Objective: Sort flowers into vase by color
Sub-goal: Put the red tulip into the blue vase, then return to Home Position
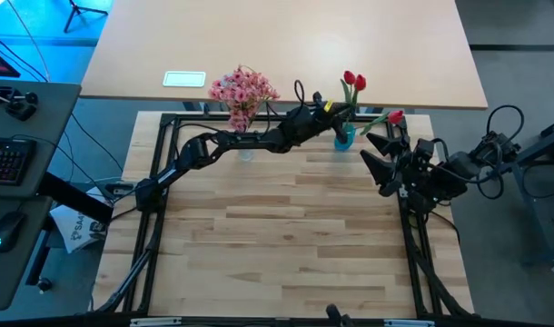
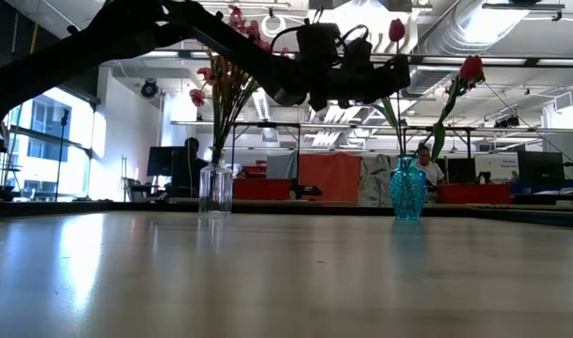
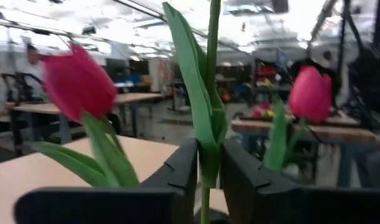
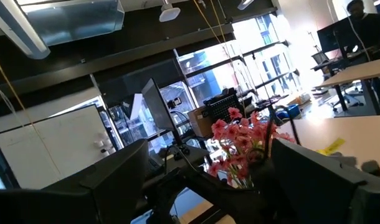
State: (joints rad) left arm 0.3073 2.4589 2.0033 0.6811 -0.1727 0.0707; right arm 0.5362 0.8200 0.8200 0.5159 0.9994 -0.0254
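A teal vase [image 1: 344, 138] [image 2: 407, 189] stands near the table's far edge, with red tulips [image 1: 354, 82] [image 2: 471, 68] rising from it on thin green stems. To its left, a clear glass vase [image 2: 215, 189] holds sprays of pink blossoms [image 1: 243, 89] [image 4: 243, 146]. My left gripper [image 1: 336, 113] [image 3: 209, 155] reaches across above the teal vase and is shut on a tulip stem. Two other tulip blooms [image 3: 78, 81] [image 3: 311, 93] show on either side of it. My right gripper [image 1: 374, 156] [image 4: 209, 186] hovers open to the right of the teal vase. My left gripper pinches one red tulip's green stem and its long leaf [image 3: 209, 134] between the two fingers [image 3: 177, 171], below the bloom, which is out of the wrist view. The fingers come level from the table's left, across the stem. The stem stands upright and runs down toward the teal vase's neck [image 2: 405, 161].
A dark metal frame [image 1: 159, 145] borders the wooden table top. A larger pale table [image 1: 286, 45] lies beyond the far edge with a paper sheet [image 1: 184, 79] on it. The near half of the table top [image 1: 277, 254] is bare wood.
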